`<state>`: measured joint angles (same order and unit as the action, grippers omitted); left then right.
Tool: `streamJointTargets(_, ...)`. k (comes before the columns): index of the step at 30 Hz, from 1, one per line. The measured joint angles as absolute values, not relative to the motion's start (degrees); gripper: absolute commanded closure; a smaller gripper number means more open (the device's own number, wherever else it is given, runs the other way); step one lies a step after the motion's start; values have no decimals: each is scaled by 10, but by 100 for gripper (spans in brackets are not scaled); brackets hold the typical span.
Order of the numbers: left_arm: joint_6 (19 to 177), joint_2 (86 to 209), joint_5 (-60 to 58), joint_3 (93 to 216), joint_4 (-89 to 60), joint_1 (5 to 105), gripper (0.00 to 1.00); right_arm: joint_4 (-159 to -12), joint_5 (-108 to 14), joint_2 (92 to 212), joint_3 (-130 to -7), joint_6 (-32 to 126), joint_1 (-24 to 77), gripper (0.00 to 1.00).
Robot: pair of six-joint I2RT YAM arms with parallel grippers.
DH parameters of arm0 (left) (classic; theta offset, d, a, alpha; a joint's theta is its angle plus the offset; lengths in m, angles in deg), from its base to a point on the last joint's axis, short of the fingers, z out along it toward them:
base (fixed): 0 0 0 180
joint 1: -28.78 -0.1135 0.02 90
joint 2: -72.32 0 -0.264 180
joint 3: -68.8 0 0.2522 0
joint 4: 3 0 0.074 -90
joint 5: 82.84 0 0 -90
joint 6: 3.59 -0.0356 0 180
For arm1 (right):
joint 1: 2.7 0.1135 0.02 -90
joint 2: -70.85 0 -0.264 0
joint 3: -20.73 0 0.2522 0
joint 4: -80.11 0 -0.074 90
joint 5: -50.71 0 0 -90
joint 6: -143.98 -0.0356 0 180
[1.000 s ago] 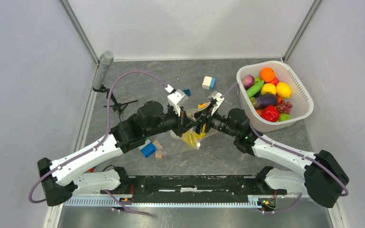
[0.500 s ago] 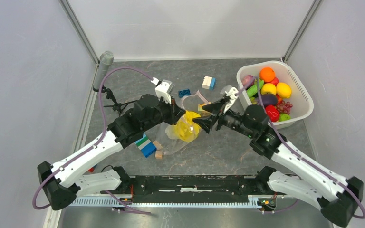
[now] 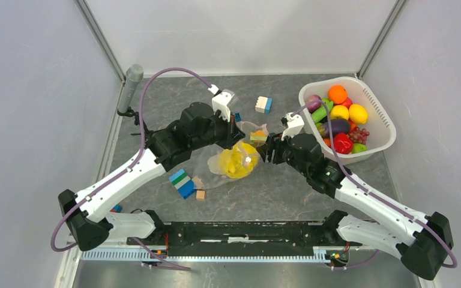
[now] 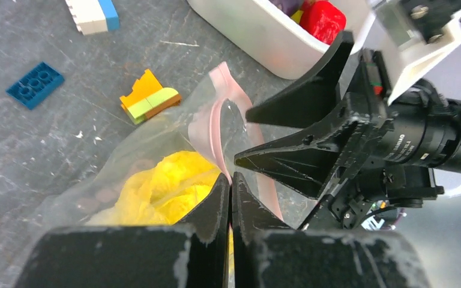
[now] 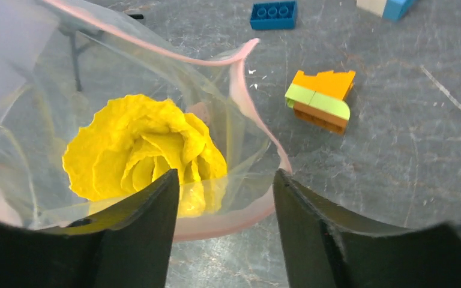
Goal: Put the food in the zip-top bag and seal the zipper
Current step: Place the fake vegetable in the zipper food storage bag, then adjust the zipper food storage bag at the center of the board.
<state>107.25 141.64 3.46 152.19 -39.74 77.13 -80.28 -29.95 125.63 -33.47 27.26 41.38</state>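
Note:
The zip-top bag [image 3: 213, 171] lies mid-table with its mouth held open, and a yellow piece of food [image 3: 235, 162] sits inside. My left gripper [image 4: 230, 179] is shut on the pink zipper [image 4: 216, 129] edge and holds it up. My right gripper [image 5: 225, 180] is open just outside the bag's mouth, with the zipper [image 5: 240, 90] rim curving between its fingers, which hold nothing. The yellow food [image 5: 138, 144] shows through the clear plastic. More food [image 3: 339, 112] is piled in the white basket [image 3: 379, 129].
An orange and green block [image 3: 258, 136] lies right behind the bag. A white and blue block [image 3: 263, 104] and a flat blue block [image 5: 273, 15] lie farther back. A blue and green block [image 3: 182, 182] and a small tan block [image 3: 200, 194] sit near left. A microphone stand [image 3: 131, 87] is at the left wall.
The right gripper has backed to the right of the bag's mouth. The left gripper, still shut on the zipper edge, moved toward the back, and the yellow food lies deeper in the bag.

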Motion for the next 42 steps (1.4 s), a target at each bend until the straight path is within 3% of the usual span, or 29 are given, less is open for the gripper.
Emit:
streamJointTargets(2, 1051, 1428, 41, 1548, -415, 771, 98, -795, -294, 1265, -335, 262, 413, 42)
streamJointTargets(5, 1033, 1433, 54, 1557, -437, 770, 98, -796, -302, 1269, -335, 252, 411, 30)
streamJointTargets(8, 1023, 1437, 71, 1557, -451, 770, 98, -803, -318, 1266, -335, 256, 410, 27)
streamJointTargets(18, 1011, 1436, 88, 1550, -463, 767, 98, -781, -247, 1182, -335, 260, 410, 30)
streamJointTargets(24, 1011, 1436, 85, 1547, -463, 767, 98, -818, -266, 1207, -302, 213, 407, 34)
streamJointTargets(25, 1011, 1436, 85, 1545, -463, 767, 98, -820, -275, 1220, -299, 206, 407, 37)
streamJointTargets(29, 1011, 1435, 87, 1543, -464, 767, 98, -822, -298, 1260, -296, 184, 407, 76)
streamJointTargets(31, 1008, 1433, 90, 1542, -466, 767, 98, -833, -309, 1258, -286, 177, 407, 87)
streamJointTargets(34, 996, 1422, 100, 1540, -469, 766, 98, -862, -343, 1249, -272, 175, 407, 95)
streamJointTargets(38, 959, 1409, 110, 1567, -495, 761, 98, -874, -398, 1259, -314, 216, 407, 96)
streamJointTargets(42, 932, 1436, 134, 1731, -601, 758, 98, -874, -432, 1295, -425, 257, 407, 100)
